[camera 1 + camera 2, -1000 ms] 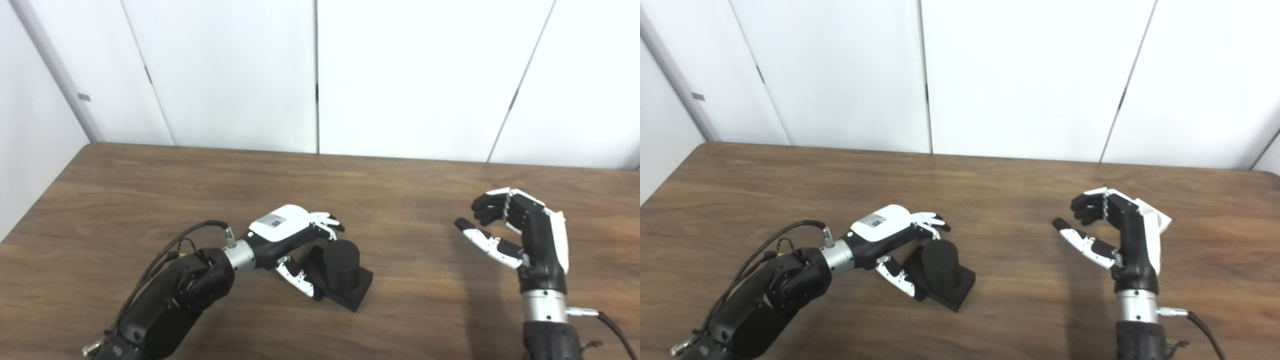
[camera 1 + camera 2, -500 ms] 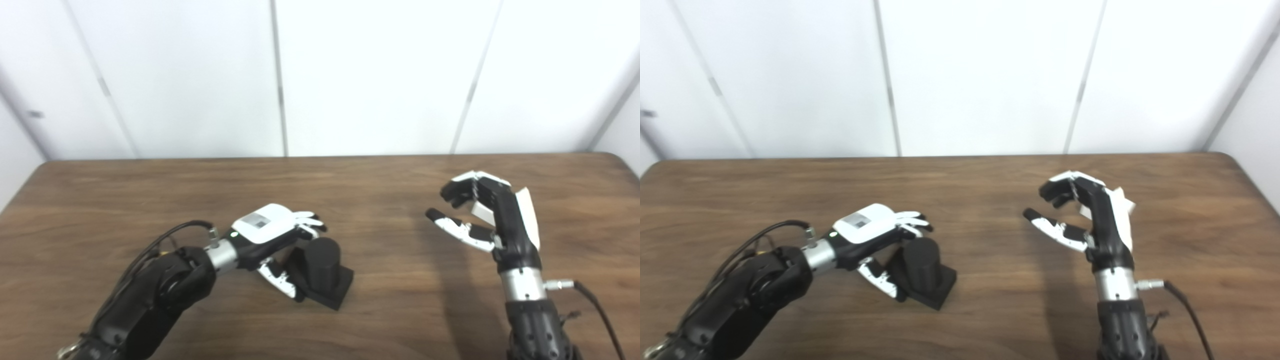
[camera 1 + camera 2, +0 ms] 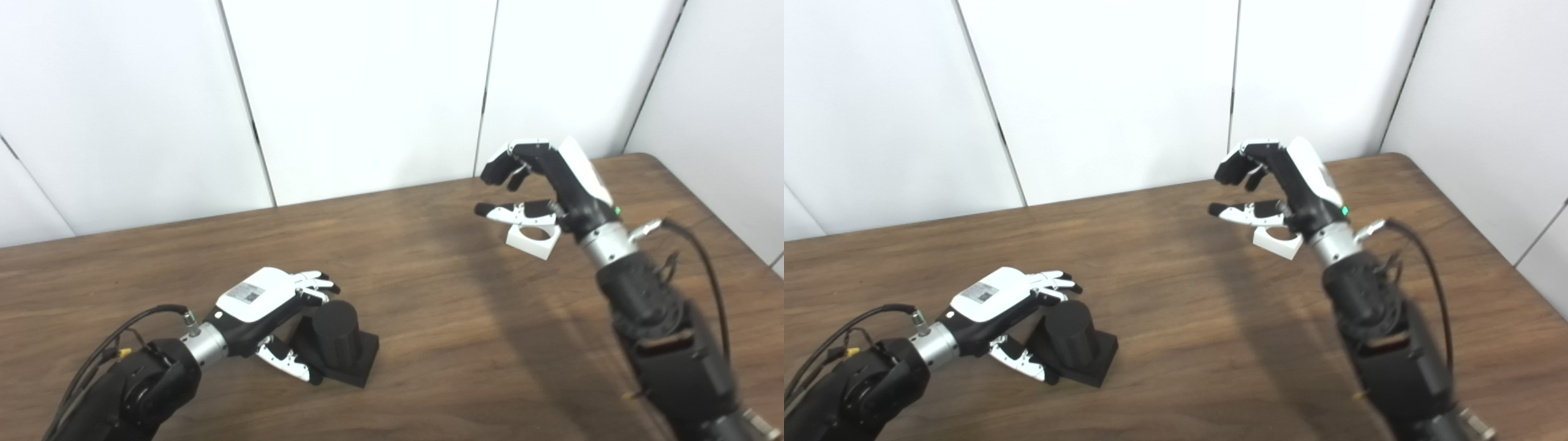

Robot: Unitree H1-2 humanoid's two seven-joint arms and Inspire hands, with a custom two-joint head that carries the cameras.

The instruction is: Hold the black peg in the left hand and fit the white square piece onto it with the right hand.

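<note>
- My left hand [image 3: 263,306] is nearest, low on the bench [image 3: 429,343], with fingers behind and thumb in front of the black peg [image 3: 334,346]. It cups the peg's near-left side, but I can't tell if it's a real grip or just contact.
- The black peg is a short round post on a square base. The base looks to be sitting flat on the bench, so I judge it not lifted.
- My right hand [image 3: 542,187] is further out, raised over the far right part of the bench. Fingers are curled and apart from the thumb, and the palm is empty.
- The white square piece [image 3: 533,237] is right under that thumb. It's a white block with a round hole, and I read it as lying on the bench, ungrasped. I can't tell if the thumb touches it.
- Step in hand, my read: reach for the white piece. Nothing is mated, and the two parts are well apart.
- Next: close the right hand on the piece's outer walls and keep the hole clear. Firm up the left hand on the peg base, then bring hole over post, square and coaxial.
- Risk: the piece may slide on the smooth wood when pinched.
- The bench is dark wood grain with a rounded far-right corner.
- Behind it are plain white wall panels [image 3: 367,92] with dark seams.
</note>
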